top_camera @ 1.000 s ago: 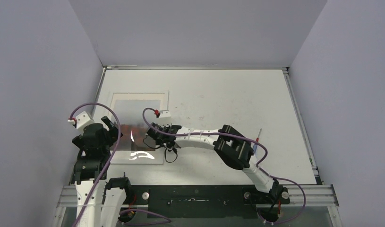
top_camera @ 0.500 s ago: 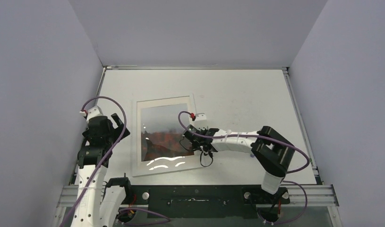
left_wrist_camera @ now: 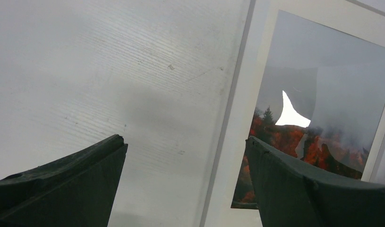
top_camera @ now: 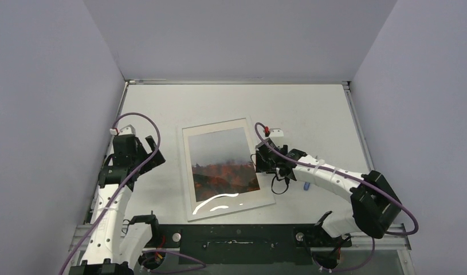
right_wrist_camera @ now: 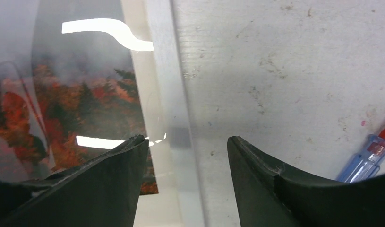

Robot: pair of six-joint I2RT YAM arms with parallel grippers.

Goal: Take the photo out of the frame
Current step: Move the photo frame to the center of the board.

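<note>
The frame (top_camera: 232, 207) lies flat on the table, glossy front up and turned slightly counter-clockwise. Behind its front shows the photo (top_camera: 222, 160), grey mist above orange-red trees. My right gripper (top_camera: 260, 162) hovers open over the frame's right edge. In the right wrist view the jaws (right_wrist_camera: 186, 139) straddle the white border strip (right_wrist_camera: 164, 71), beside the photo (right_wrist_camera: 77, 94), without pinching it. Left of the frame, my left gripper (top_camera: 152, 154) is open over bare table. In its wrist view the gripper (left_wrist_camera: 184, 140) has nothing between its fingers, with the frame's left border (left_wrist_camera: 237, 118) and the photo (left_wrist_camera: 322, 85) to the right.
A small red-and-blue screwdriver (top_camera: 306, 187) lies on the table partly under the right forearm, also seen in the right wrist view as the screwdriver (right_wrist_camera: 365, 161). Grey walls close in the table on three sides.
The frame has slid rightward toward the table's middle along with my right gripper. The right jaws, nearly shut before, now stand open. The left arm has moved slightly rightward and down, staying open.
</note>
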